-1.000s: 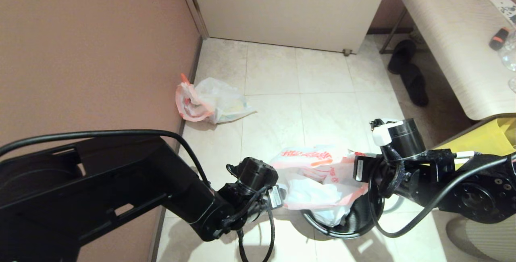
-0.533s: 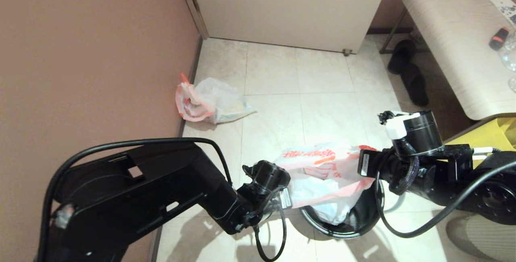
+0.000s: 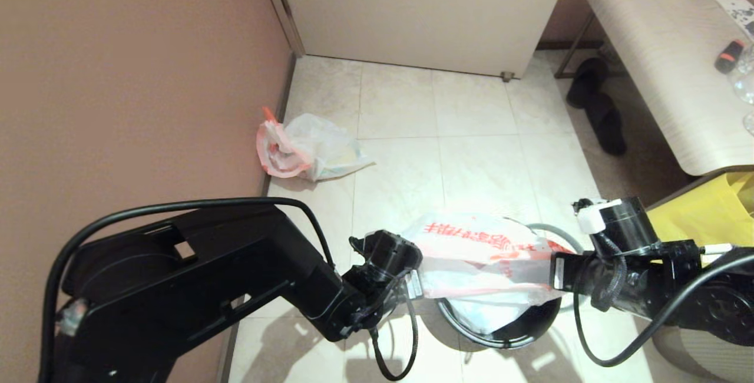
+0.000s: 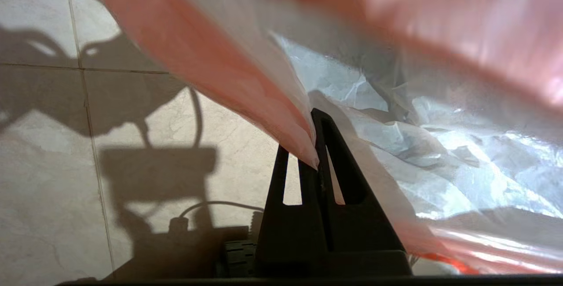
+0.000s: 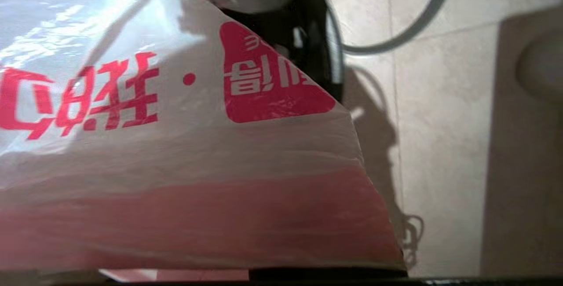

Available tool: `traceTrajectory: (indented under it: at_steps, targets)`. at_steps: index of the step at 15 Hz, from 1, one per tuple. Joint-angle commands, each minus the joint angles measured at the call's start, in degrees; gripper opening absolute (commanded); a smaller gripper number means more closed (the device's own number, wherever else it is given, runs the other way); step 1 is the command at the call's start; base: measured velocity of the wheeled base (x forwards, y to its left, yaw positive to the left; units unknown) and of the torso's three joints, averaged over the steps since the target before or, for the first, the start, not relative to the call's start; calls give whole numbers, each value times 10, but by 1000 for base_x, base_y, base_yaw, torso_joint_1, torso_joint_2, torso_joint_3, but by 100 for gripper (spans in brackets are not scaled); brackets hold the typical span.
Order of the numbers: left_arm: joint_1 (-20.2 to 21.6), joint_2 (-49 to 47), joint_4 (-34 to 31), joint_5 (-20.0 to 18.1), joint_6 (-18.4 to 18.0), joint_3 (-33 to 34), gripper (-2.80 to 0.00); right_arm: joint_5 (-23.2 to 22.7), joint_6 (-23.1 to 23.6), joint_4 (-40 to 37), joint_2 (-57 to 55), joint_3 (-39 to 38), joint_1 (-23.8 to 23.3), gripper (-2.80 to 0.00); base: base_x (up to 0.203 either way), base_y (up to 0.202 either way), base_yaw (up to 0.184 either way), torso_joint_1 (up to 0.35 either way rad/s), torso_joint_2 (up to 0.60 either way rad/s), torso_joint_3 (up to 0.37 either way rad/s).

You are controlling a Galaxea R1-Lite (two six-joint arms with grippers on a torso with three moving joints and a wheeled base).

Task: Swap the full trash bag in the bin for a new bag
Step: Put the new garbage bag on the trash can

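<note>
Left hand (image 4: pixel 319 163) is clenching a pink-red edge of the new bag (image 3: pixel 489 250); the left wrist view shows the two black fingers (image 4: pixel 338 176) pressed together with film pinched between them. Right hand (image 3: pixel 554 274) is gripping the opposite side of the same bag; its fingertips are lying hidden behind plastic in the right wrist view, so the clamp is probably on the pink band, though the exact spot cannot be made out.

Bag is hanging stretched between both hands, directly over the bin (image 3: pixel 518 324), its white lower part sagging into the black opening. Red characters are showing on the upper face.

Grey ring (image 3: pixel 551 233) is lying on the floor tiles (image 3: pixel 471 159) just behind the bin, partly covered by the bag.

Full trash bag (image 3: pixel 306 147) is sitting on the floor against the brown wall (image 3: pixel 135 76), well apart from the bin.

Yellow bag (image 3: pixel 713 212) is showing at right, below the desk (image 3: pixel 660 47). Dark slippers (image 3: pixel 598 106) are lying beside the desk leg.
</note>
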State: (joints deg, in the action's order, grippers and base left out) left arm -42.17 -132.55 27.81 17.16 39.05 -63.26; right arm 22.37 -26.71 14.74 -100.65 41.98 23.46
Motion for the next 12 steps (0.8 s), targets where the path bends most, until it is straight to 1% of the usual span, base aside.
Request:
traceTrajectory:
  at_steps: [1,5,9,12]
  targets:
    - [-4,5,1,2,2,2,-280,2,-1,1,-19,-22,-20,-280,0,0,0,0,0,0]
    - [-8,-1,-1,2,0,3,-280,6,2,-3,-14,-65,-40,-280,0,0,0,0,0,0]
    - [-12,-34,0,2,-25,-3,-280,2,0,18,-109,-74,-48,-280,0,0,0,0,0,0]
    - [-12,-50,1,3,-42,-6,-280,3,0,82,-198,-70,-48,-280,0,0,0,0,0,0]
